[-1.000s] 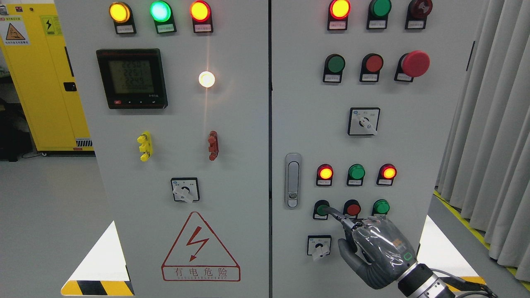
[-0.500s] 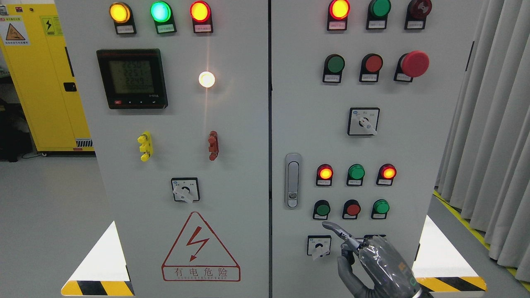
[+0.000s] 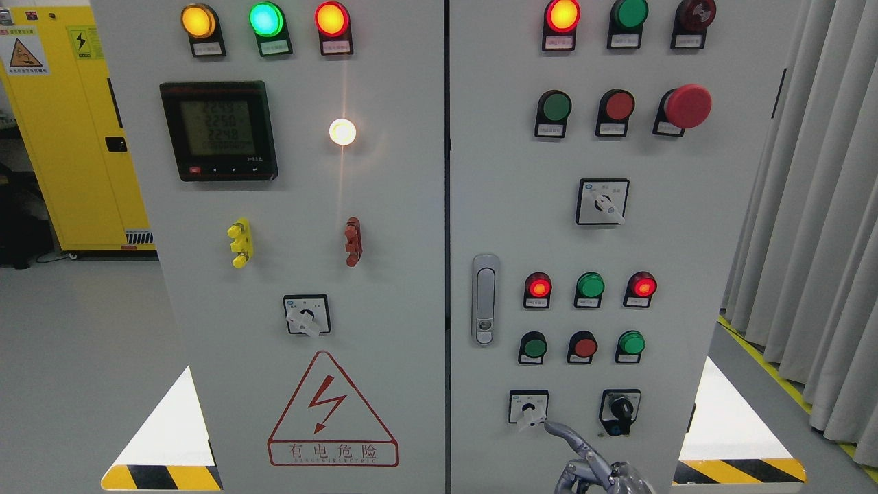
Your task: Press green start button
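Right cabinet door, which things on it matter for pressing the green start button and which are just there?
Part of the job:
- green button, lower row, far left
- right hand, at the bottom edge, forefinger pointing up-left, below the button and touching nothing

Just there:
- red button beside it
- emergency stop
- door handle
- key switch

Grey floor (image 3: pixel 75 343), yellow cabinet (image 3: pixel 62 137) at left, pale pleated curtains (image 3: pixel 816 206) at right

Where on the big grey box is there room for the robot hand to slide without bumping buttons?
Bare panel lies between the door handle and the upper selector switch. Crowded: the button rows around the green start button, just above the right hand.
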{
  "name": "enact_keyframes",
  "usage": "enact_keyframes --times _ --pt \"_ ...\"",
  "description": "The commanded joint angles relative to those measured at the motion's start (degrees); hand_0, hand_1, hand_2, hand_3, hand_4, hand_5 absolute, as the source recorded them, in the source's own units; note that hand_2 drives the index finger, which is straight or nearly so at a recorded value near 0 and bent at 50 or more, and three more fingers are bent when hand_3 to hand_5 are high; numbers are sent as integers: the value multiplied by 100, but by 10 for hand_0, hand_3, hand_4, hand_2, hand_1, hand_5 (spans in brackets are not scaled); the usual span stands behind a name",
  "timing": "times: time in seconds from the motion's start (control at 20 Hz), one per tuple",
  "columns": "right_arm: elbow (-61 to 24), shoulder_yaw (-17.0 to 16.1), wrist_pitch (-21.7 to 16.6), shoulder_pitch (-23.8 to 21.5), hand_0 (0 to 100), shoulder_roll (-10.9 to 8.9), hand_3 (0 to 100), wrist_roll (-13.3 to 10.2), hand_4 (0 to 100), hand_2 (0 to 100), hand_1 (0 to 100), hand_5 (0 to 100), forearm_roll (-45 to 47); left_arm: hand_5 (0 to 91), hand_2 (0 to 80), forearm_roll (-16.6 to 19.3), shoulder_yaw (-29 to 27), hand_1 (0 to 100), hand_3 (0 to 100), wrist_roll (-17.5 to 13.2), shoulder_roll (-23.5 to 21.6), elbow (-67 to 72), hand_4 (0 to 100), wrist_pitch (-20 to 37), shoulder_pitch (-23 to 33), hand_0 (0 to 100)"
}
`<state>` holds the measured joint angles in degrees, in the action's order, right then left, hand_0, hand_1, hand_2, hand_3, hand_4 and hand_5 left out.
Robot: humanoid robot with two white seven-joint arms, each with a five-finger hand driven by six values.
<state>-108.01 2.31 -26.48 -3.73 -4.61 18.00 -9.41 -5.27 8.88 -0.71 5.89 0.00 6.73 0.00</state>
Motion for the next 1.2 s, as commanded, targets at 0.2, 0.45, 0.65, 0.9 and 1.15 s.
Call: enact_keyframes --times 0.2,0.45,0.65,0.9,1.15 --pt "-651 507 284 -646 890 13 0 2 0 0 529 0 1337 0 0 0 0 556 0 1 0 -158 0 -14 -18 120" --pt "-616 490 416 -602 850 13 0 2 0 0 531 0 1372 0 0 0 0 556 0 1 0 -158 0 -14 -18 120" --pt "-598 472 425 -576 824 13 0 2 0 0 535 0 1381 0 0 0 0 556 0 1 0 -158 0 -14 -26 120" --pt "-590 428 460 -550 787 22 0 2 0 0 541 0 1389 0 0 0 0 556 0 1 0 -158 0 -14 -26 120" --pt "-563 437 504 -506 750 22 0 -7 0 0 545 0 1389 0 0 0 0 556 0 1 0 -158 0 -14 -26 120"
